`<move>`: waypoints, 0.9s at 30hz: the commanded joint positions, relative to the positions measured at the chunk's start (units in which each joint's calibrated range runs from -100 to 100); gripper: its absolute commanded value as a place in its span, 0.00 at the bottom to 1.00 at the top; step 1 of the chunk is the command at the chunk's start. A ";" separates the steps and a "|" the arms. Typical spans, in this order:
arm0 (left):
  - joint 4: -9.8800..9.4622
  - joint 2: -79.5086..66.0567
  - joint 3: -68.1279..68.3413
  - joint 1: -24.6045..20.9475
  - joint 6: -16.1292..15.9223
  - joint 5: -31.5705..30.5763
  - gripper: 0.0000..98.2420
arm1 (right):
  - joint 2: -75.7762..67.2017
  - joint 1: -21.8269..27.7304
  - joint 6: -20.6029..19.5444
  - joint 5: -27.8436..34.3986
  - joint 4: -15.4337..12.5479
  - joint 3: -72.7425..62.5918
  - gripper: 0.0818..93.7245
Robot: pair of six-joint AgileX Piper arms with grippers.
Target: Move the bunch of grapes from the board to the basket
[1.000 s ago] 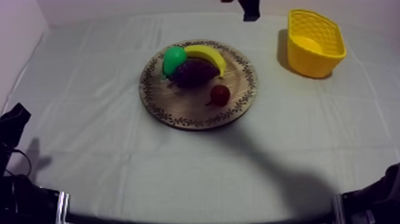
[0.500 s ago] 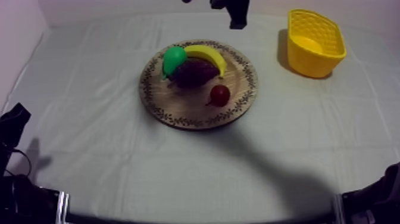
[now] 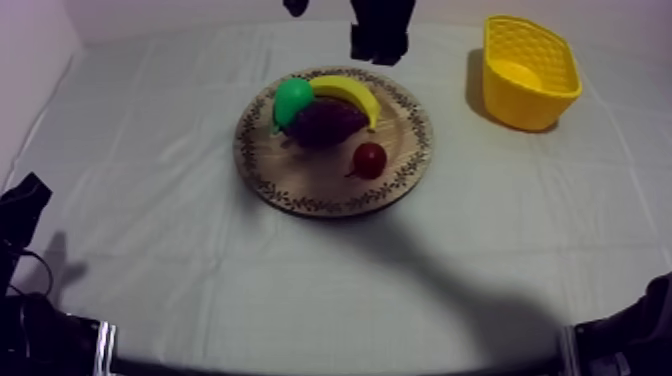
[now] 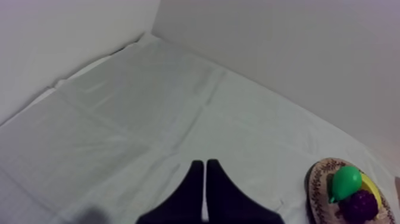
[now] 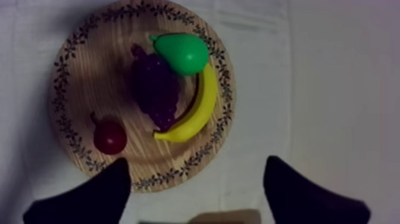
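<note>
Our right gripper (image 3: 378, 52), jaws wide, has moved down from the top edge toward the round wooden board (image 3: 310, 185); the purple toy grape bunch (image 5: 156, 89) looks light and rigid, so we pinch mid-body.

bunch of grapes (image 3: 325, 122) on wooden board (image 3: 300, 185); yellow basket (image 3: 525, 108) well apart

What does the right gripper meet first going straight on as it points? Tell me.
Likely the banana on the wooden board, beside the bunch of grapes, though depth is unclear; the board's rim may come first.
</note>
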 commanded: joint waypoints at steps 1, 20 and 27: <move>0.01 -0.03 0.01 0.01 0.00 0.04 0.00 | -0.06 0.00 -0.28 -0.64 -0.04 0.48 0.87; 0.01 -0.03 0.01 0.01 0.00 0.04 0.00 | 8.09 -1.35 -2.50 -7.51 1.00 6.02 0.91; 0.01 -0.03 0.01 0.01 0.00 0.04 0.00 | 14.67 -0.77 -2.38 -10.11 0.49 4.57 0.90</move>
